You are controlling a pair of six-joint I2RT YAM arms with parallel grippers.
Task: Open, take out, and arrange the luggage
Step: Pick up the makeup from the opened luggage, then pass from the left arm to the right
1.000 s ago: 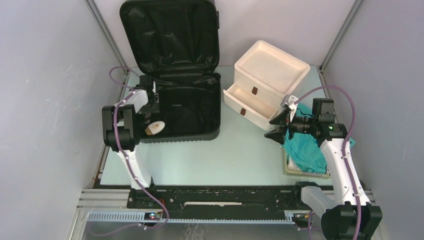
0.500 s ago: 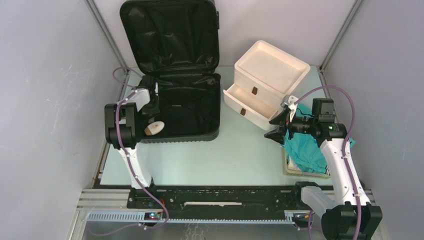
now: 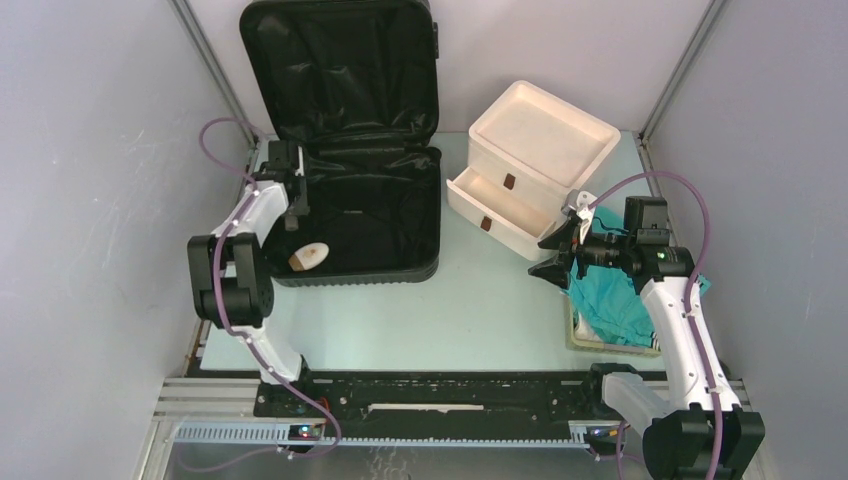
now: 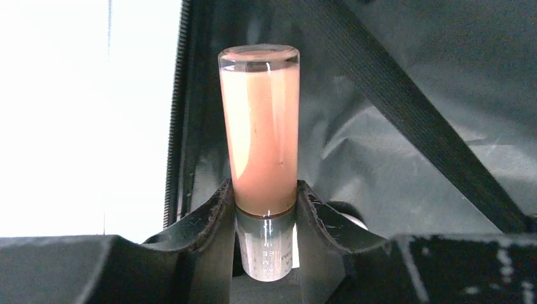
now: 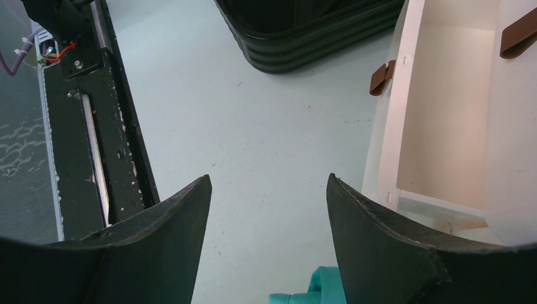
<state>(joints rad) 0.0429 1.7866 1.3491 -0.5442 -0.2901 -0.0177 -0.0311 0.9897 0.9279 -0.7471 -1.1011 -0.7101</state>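
Luggage: large black ribbed hard-shell suitcase (image 3: 380,215) lies open at the far left of the pale green table (image 3: 480,300), its lid standing against the far wall and its black fabric lining exposed.
Inside it: a cream oval item (image 3: 309,256) sits in the near-left corner.
Left gripper (image 4: 265,190): pinching a slim clear bottle of peach-pink liquid (image 4: 259,126) by its lower end, over the left side of the base.
Risk: the grip sits low on a tall, smooth bottle. I judge it could pivot, slip out, or clip the rim while leaving.
Right gripper (image 5: 268,179): fingers spread, holding nothing, hovering over the table near the drawers.
Drawers: white box of drawers (image 3: 545,140), right of the suitcase. One lower drawer (image 3: 490,200) is pulled out, and no contents show.
Basket: pale yellow slatted basket (image 3: 578,338) at the near right holds crumpled teal cloth (image 3: 612,305).
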